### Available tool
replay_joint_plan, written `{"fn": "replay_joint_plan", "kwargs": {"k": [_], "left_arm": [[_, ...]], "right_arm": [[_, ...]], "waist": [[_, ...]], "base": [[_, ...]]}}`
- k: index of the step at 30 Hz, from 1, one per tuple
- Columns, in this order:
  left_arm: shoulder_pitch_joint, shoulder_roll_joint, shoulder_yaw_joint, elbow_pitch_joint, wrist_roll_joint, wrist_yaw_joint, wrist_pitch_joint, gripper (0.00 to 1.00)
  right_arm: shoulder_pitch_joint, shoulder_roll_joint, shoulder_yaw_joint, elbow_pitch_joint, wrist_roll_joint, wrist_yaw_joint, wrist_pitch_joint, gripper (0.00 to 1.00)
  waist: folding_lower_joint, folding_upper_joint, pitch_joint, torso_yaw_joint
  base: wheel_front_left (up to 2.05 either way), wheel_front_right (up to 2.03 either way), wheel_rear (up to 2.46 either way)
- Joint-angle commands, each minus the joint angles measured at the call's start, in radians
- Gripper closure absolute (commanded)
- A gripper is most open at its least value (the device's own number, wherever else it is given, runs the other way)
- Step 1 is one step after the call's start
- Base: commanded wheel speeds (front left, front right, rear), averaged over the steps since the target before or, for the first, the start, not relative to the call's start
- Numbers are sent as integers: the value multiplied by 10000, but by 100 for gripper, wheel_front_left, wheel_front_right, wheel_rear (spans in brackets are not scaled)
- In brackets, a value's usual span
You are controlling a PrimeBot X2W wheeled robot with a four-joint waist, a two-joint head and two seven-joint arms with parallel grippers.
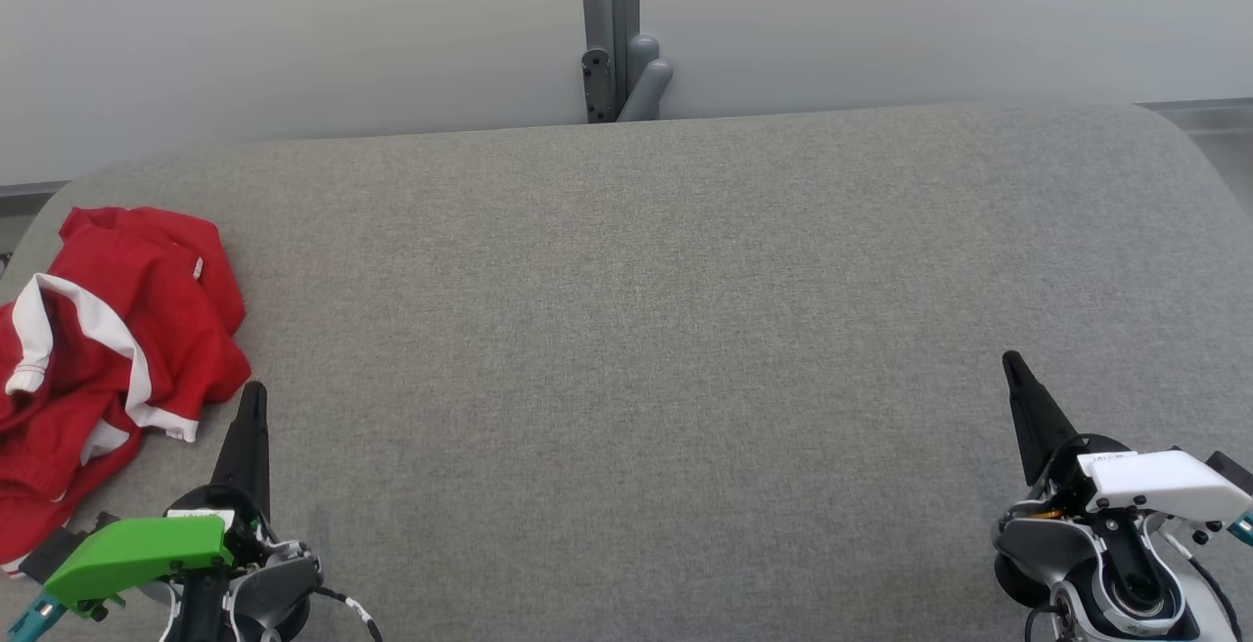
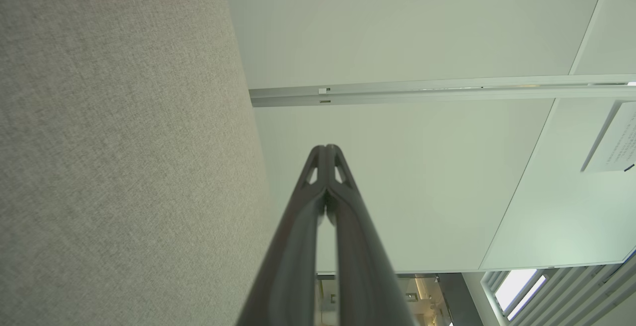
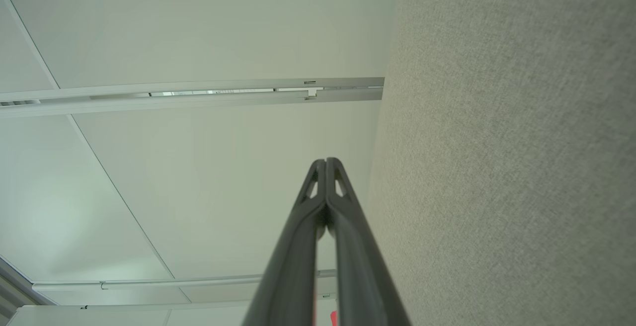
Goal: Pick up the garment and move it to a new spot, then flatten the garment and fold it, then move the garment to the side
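Two claws closed — left claw [image 1: 254,392] near garment [image 1: 108,348].

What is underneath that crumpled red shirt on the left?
The red garment lies on the grey fabric surface. Whether anything else sits beneath its folds cannot be seen.

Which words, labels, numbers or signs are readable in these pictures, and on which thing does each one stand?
No text is readable.
Wall sheet: printed lines, too small and tilted to read.
White cover of the right gripper: a small dark mark, blurred.
White tag on the garment: too small to tell.
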Motion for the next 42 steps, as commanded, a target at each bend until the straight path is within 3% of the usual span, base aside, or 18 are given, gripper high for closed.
{"fn": "replay_joint_plan", "kwargs": {"k": [1, 25, 26, 27, 28, 29, 35, 42], "left_arm": [[102, 72, 18, -17, -28, -60, 25, 100], [102, 72, 18, -18, -28, -61, 25, 100], [4, -5, -2, 28, 3, 6, -8, 0], [18, -27, -5, 112, 7, 11, -12, 0], [55, -51, -17, 208, 10, 17, -21, 100], [68, -58, -25, 230, 34, 17, -56, 0], [13, 37, -209, 258, 554, 13, -380, 0], [-6, 129, -318, 315, 2041, 8, -721, 0]], "right_arm": [[120, -46, -9, -30, 74, 4, 21, 100], [120, -46, -8, -30, 74, 4, 20, 100], [4, 6, 3, 32, -8, 0, -1, 0], [24, 25, 4, 103, -12, -2, -4, 0], [73, 53, 11, 183, -14, -2, -6, 100], [86, 58, 28, 204, -32, -2, -19, 0], [32, -101, 314, 105, -397, -1, -320, 0], [-114, -343, 652, 164, -1542, -1, -691, 0]], "waist": [[0, -1, 0, 0], [0, -1, 0, 0], [0, -1, 0, 0], [0, -1, 1, 0], [0, -1, 2, 0], [0, -1, 5, 0], [0, -1, 19, 6], [0, -1, 31, 11]], "base": [[0, 0, 0], [0, 0, 0], [0, 0, 0], [0, 0, 0], [0, 0, 0], [0, 0, 0], [0, 0, 0], [0, 0, 0]]}}
